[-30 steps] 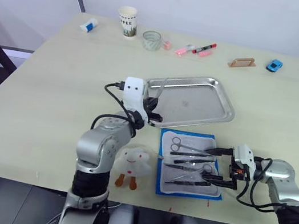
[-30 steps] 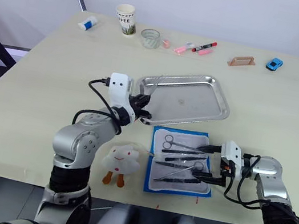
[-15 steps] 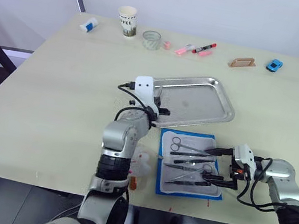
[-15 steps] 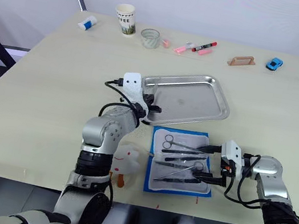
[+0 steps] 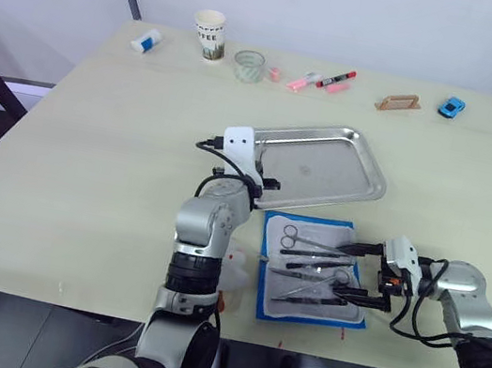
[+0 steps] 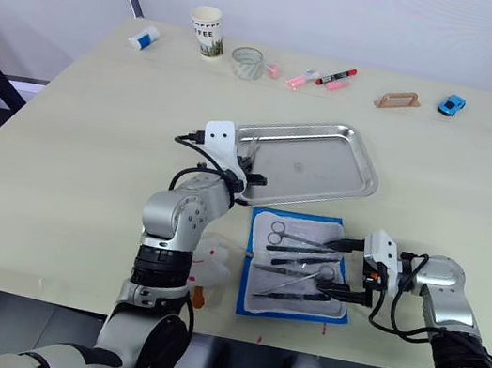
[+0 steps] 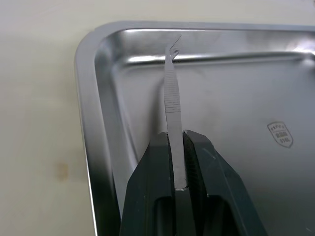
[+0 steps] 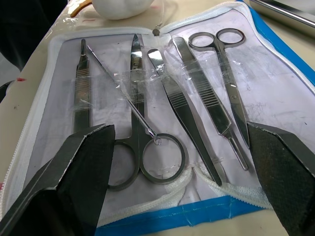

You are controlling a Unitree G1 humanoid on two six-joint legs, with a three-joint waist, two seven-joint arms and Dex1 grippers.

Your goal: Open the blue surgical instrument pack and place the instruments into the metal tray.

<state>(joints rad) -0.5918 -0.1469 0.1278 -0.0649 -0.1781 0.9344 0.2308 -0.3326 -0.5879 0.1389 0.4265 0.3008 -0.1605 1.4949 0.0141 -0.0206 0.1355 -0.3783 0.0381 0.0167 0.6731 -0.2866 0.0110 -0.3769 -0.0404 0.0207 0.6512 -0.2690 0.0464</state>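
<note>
The tray serves as the landmark: a shiny stainless-steel rectangle with rounded corners and a raised rim, lying aslant near the middle of the pale table.

The left gripper hangs over the tray's near-left corner. Its two black fingers are clamped on a thin, flat steel forceps with a finely ribbed shank and a small bent tip; the tip reaches toward the tray's rim wall.

Just beside the tray's near edge lies the pack, folded open flat: bright blue border, white zipper edging, and a whitish clear-plastic lining that looks wrinkled. The instruments rest on the lining side by side: ring-handled scissors, smooth tapered forceps with ribbed grips, and a thin probe lying crosswise over them.

The right gripper sits at the edge of the pack farthest from the left arm, its black textured fingers spread wide apart, one on each side of that edge, holding nothing.

A white plush toy lies at the pack's opposite side, partly hidden behind the left arm.

Along the table edge beyond the tray stand a paper cup, a ribbed glass, markers, a wooden handle and a blue toy car.
</note>
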